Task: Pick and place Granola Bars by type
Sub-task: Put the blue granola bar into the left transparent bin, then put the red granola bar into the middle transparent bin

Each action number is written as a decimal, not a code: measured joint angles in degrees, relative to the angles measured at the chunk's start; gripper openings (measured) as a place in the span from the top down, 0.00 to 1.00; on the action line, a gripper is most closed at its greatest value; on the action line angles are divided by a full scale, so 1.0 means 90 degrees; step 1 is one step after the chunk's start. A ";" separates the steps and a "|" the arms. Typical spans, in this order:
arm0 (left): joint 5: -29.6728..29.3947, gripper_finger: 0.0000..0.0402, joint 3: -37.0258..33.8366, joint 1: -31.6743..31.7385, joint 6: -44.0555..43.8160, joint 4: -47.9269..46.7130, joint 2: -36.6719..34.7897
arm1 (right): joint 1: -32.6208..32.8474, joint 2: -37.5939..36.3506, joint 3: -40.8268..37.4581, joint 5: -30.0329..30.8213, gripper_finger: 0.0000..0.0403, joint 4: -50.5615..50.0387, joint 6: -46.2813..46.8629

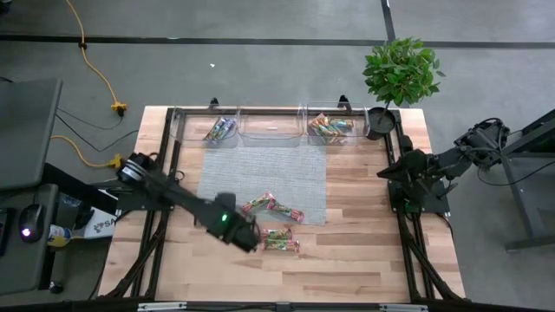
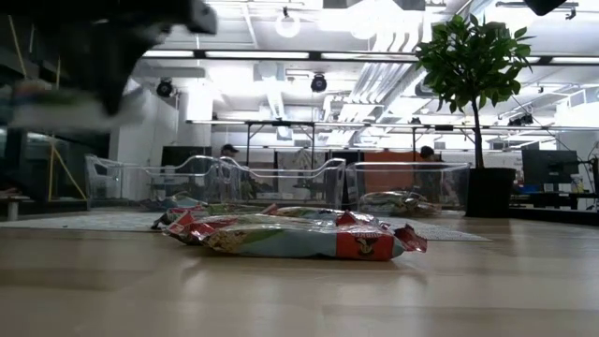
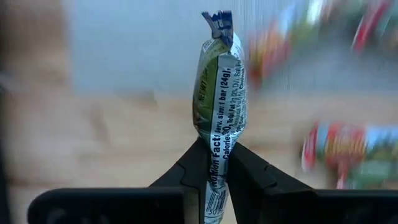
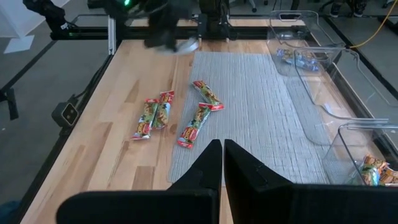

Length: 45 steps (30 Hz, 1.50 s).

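The left gripper (image 3: 214, 180) is clamped on one end of a silver-and-blue granola bar (image 3: 221, 81), which stands out lengthwise from between the fingers, its crimped far end pointing away from the wrist. From above, this gripper (image 1: 243, 234) sits over the bare wood at the near-left of the table, just beside the grey mat (image 1: 260, 169). Four red-and-green bars remain loose close by: two on the mat's near edge (image 1: 273, 206) and two on the wood (image 1: 280, 241).

Three clear bins line the far edge of the table. The left bin (image 1: 208, 130) holds blue-silver bars, the middle bin (image 1: 270, 127) looks bare, and the right bin (image 1: 328, 130) holds orange-and-green bars. The held bar appears to match the left bin, which lies straight ahead of the left arm, across the mat and toward the far side, so the carry is likely a forward reach with little sideways travel.

The right gripper (image 4: 222, 163) is closed on nothing, parked at the table's right edge, well apart from the loose bars; the left arm is the nearer one
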 joint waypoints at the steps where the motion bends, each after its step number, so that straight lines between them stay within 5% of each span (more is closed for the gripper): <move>1: -0.0235 0.89 0.0234 0.0145 0.0125 -0.0475 0.0000 | 0.0000 0.0000 0.0000 0.0000 1.00 0.0003 0.0001; 3: -0.0686 0.89 0.0666 0.0477 0.0368 -0.1385 -0.0001 | 0.0000 0.0002 0.0000 -0.0001 1.00 0.0035 0.0001; 8: -0.1722 0.89 0.0788 0.1682 0.1885 -0.1308 -0.0434 | 0.0001 0.0012 0.0000 0.0000 1.00 0.0067 0.0000; 24: -0.2590 0.89 0.0715 0.6030 0.6254 -0.1175 -0.0473 | 0.0001 0.0211 0.0000 -0.0119 1.00 0.0100 0.0177; 29: -0.2280 0.89 0.0715 0.7069 0.7725 -0.0467 -0.0245 | 0.0000 0.0239 0.0000 -0.0067 1.00 0.0097 0.0395; 35: -0.1212 0.87 0.0713 0.7740 0.8933 -0.0130 0.0347 | -0.0001 0.0255 0.0000 0.0042 1.00 0.0095 0.0675; 45: -0.1504 0.58 0.0708 0.7737 0.9287 -0.0149 0.0654 | 0.0001 0.0255 0.0000 0.0280 1.00 0.0087 0.0798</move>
